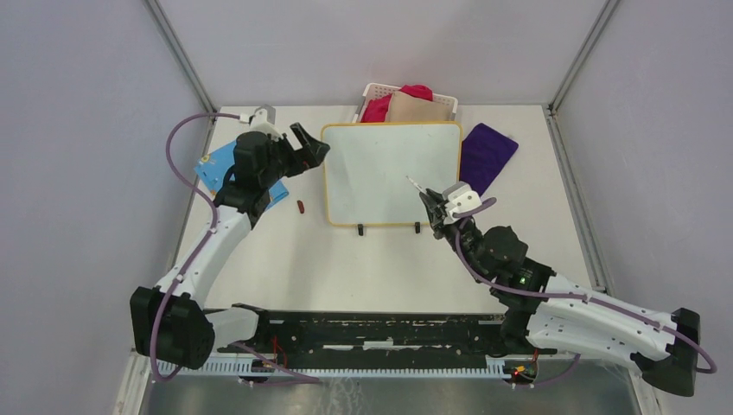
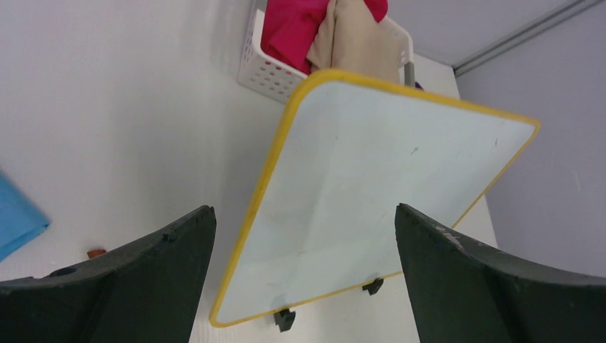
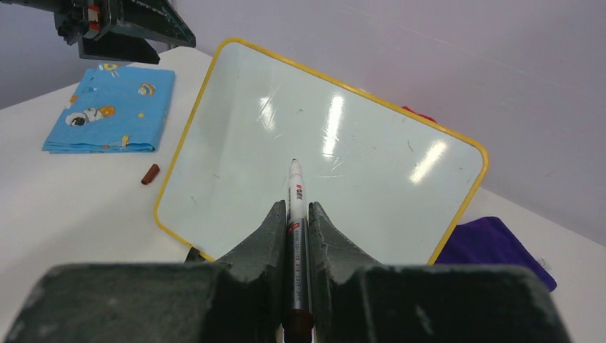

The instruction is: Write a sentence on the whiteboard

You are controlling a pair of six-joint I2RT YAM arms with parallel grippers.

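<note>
Board (image 1: 389, 173) may slide when the right gripper (image 1: 431, 205), squeezing the pen (image 3: 295, 191), pushes against it, since the wide left gripper (image 1: 312, 146) holds nothing.

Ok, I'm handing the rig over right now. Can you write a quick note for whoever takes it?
Left gripper: open, empty, beside the whiteboard's far-left corner.
Right gripper: shut on a marker, tip bare and pointing over the whiteboard's right half; I cannot tell whether it touches.
Whiteboard: propped up at mid-table, its surface blank.
A small red cap-like piece lies left of the whiteboard.
Done: marker gripped and aimed.
Left: the whole sentence; no stroke shows yet.
</note>
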